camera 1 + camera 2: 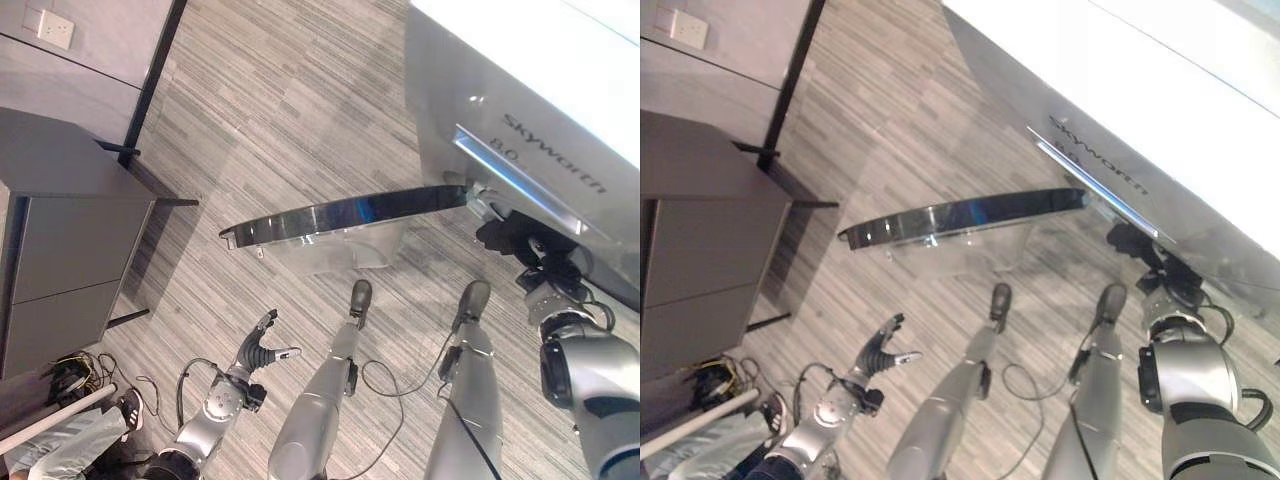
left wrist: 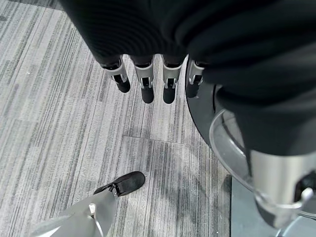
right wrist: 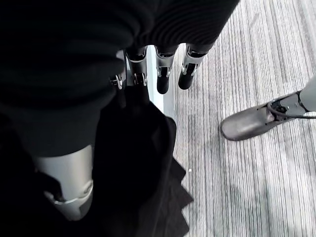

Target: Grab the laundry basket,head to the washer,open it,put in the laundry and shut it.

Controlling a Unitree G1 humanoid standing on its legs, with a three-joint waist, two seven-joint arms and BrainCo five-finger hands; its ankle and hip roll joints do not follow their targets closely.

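The white washer (image 1: 520, 90) stands at the upper right. Its round door (image 1: 340, 215), dark-rimmed with a clear bowl, is swung open and seen edge-on over the floor. My right hand (image 1: 548, 285) is up at the washer's opening, behind the door's hinge end. It is spread open at a piece of dark laundry (image 1: 512, 236), and in the right wrist view the dark laundry (image 3: 140, 168) hangs between the thumb and the fingers (image 3: 164, 74). My left hand (image 1: 262, 348) hangs low at the left, open and holding nothing. The door's rim (image 2: 201, 118) lies just past that hand's straight fingers (image 2: 148, 84).
A grey cabinet (image 1: 70, 240) stands at the left, against a wall with a socket (image 1: 55, 28). A black post (image 1: 152, 90) runs down beside it. A person's leg and shoe (image 1: 75, 435) are at the lower left. Striped grey flooring (image 1: 300, 90) stretches ahead of the open door.
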